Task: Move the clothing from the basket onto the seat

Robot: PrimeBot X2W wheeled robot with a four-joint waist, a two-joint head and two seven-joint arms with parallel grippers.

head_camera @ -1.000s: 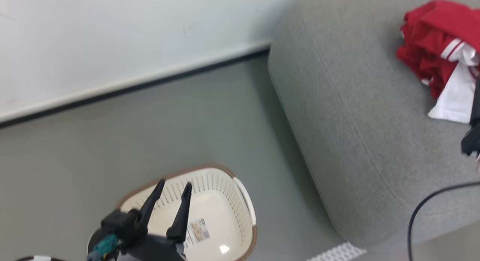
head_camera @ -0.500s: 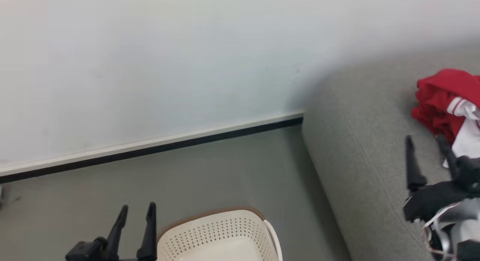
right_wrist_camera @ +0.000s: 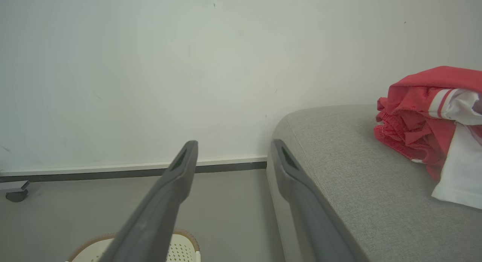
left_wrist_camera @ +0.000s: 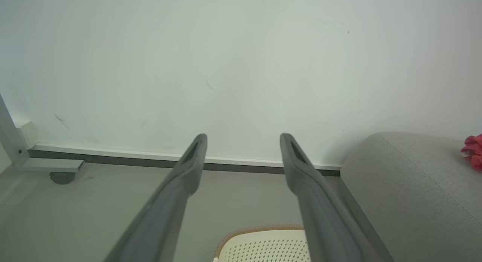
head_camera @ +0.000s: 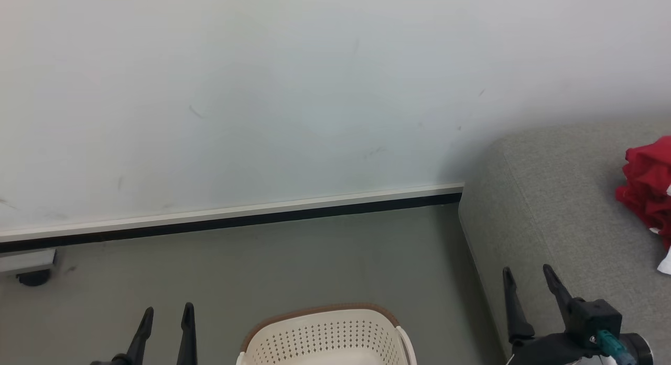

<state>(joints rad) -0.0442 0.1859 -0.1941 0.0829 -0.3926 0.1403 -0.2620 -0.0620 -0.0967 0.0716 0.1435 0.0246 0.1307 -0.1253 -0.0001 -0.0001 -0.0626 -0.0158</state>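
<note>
Both were open and empty: the left end effector (head_camera: 168, 308) beside the basket (head_camera: 325, 328), the right end effector (head_camera: 527, 270) at the edge of the seat (head_camera: 550, 213). The clothing (head_camera: 647, 189) lay on the seat. It seemed wise to check inside the basket first.

seat (right_wrist_camera: 361, 186): woven matt cloth | basket (head_camera: 325, 336): perforated smooth plastic | clothing (right_wrist_camera: 418, 119): soft fabric

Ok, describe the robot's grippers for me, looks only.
The left gripper and right gripper each have two long, dark, tapering fingers with a narrow slot near the tip. The right one's blocky black base carries a teal plug.
</note>
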